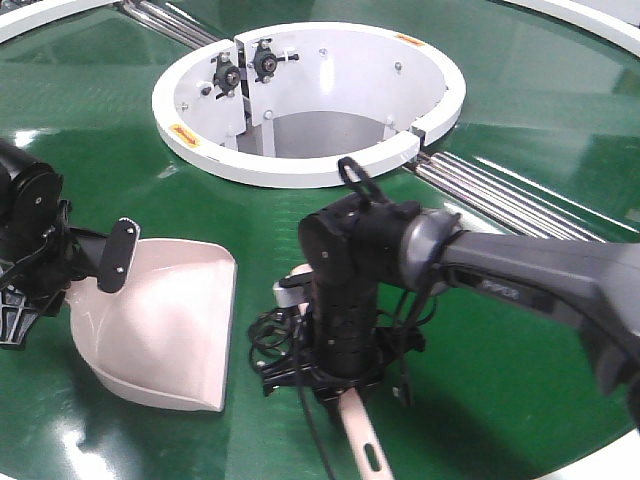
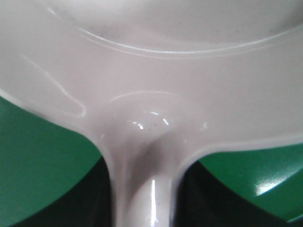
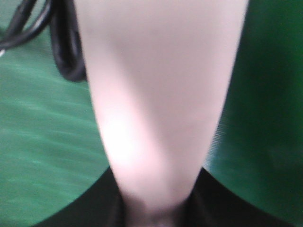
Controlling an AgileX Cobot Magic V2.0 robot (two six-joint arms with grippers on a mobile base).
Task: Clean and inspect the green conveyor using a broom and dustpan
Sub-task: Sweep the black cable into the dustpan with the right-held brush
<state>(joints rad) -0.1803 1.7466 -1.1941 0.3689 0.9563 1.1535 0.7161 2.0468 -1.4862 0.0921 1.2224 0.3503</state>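
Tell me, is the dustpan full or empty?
Empty: the dustpan shows a bare pale inside in the front view, with no debris visible.

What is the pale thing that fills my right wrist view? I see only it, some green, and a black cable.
Observer: It is the broom handle. In the front view, its slotted tip sticks out below the right gripper, toward the near edge.
Operator: Where is the dustpan?
Observer: The dustpan is to the left of the broom, with its wide lip turned toward it.
Operator: Is the left arm holding it?
Observer: It seems so. In the left wrist view, its handle runs straight back into the left gripper.
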